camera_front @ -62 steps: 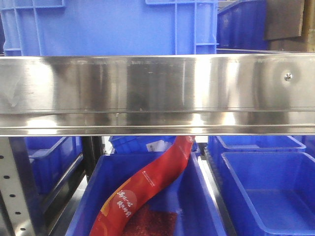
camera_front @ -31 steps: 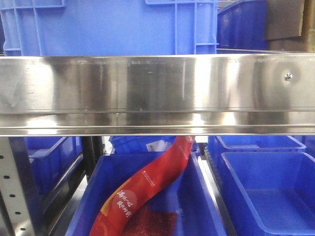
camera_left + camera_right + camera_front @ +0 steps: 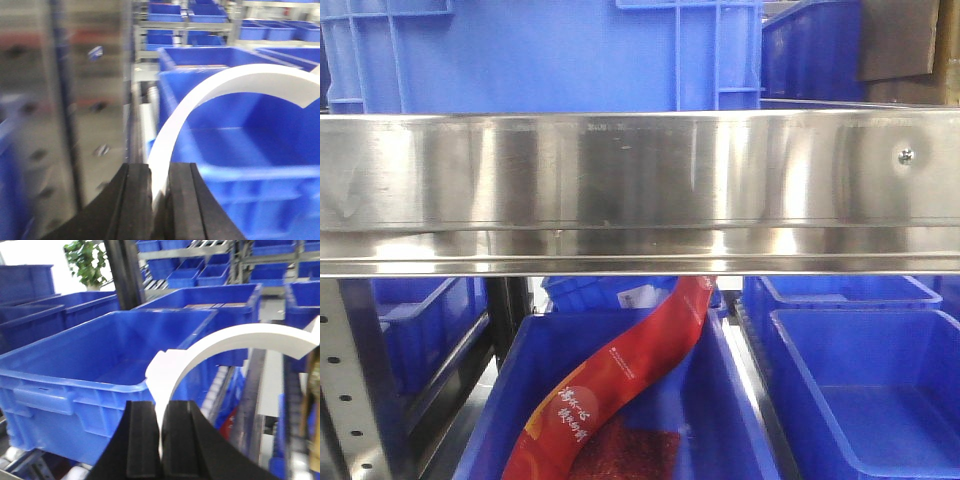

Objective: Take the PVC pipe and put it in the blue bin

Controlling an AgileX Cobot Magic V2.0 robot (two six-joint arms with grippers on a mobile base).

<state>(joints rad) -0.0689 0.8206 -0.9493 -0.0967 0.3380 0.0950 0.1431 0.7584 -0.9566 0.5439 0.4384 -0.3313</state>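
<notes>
Clamping nothing, left pincer (image 3: 159,200) and right pincer (image 3: 160,440) overlook blue bins (image 3: 715,400), one holding a red packet (image 3: 620,385).

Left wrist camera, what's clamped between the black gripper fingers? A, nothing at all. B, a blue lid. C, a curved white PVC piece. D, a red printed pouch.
A: nothing is between the shut fingers of the left gripper; its own curved white part arcs in front of the blue bin.
</notes>
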